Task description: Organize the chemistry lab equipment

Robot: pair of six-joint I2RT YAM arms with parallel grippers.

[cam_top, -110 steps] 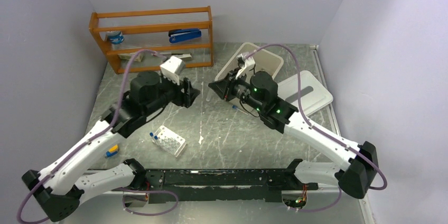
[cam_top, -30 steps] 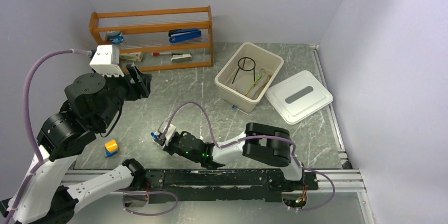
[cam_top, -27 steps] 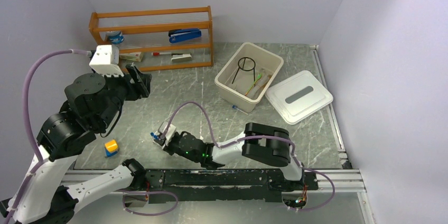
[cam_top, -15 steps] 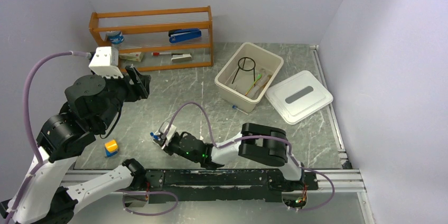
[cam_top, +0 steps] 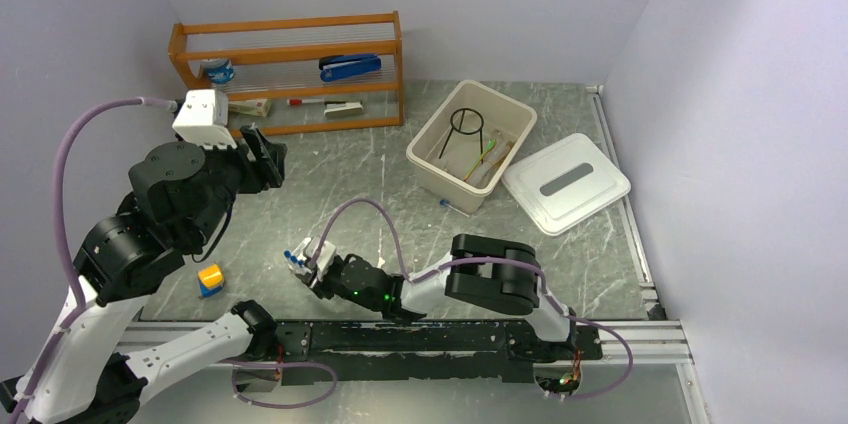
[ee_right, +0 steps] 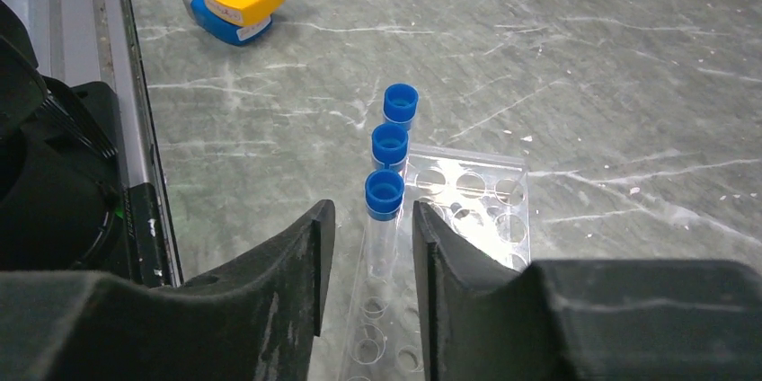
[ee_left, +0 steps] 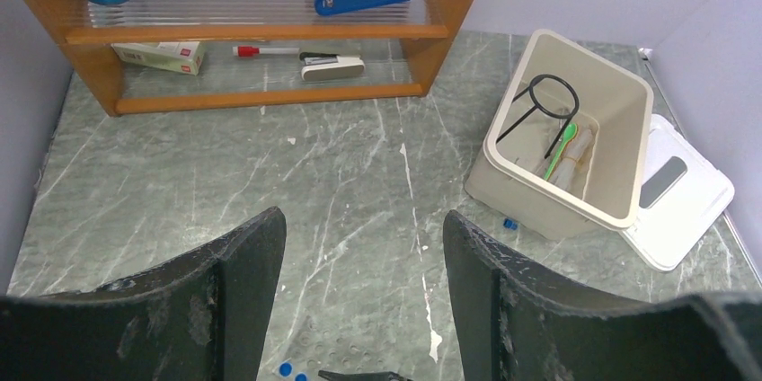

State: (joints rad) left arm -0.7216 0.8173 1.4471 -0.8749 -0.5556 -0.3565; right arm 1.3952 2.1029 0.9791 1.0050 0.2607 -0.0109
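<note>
Low at the table's near edge, my right gripper [ee_right: 370,219] is open around the nearest of three blue-capped vials [ee_right: 385,194]. That vial stands upright in the clear holed rack [ee_right: 472,188], with a gap showing on its left side. From above, the right gripper [cam_top: 305,266] covers most of the rack, and only the blue caps [cam_top: 290,256] peek out. My left gripper [cam_top: 262,159] hangs raised and open with nothing in it, and the left gripper [ee_left: 361,219] looks out across the table. The black wire tripod [cam_top: 463,126] and a green-handled tool lie in the beige bin [cam_top: 432,124].
A loose blue-capped vial [cam_top: 452,206] lies on the table in front of the bin. The bin's white lid [cam_top: 566,182] rests to its right. A wooden shelf [cam_top: 290,74] at the back holds a blue stapler [cam_top: 350,66]. A yellow-and-blue block [cam_top: 209,278] sits near the left arm.
My right jaws have spread apart from the vial, which stays standing in the rack. The right arm has come down and across to the rack, and the left arm has risen and moved aside.
</note>
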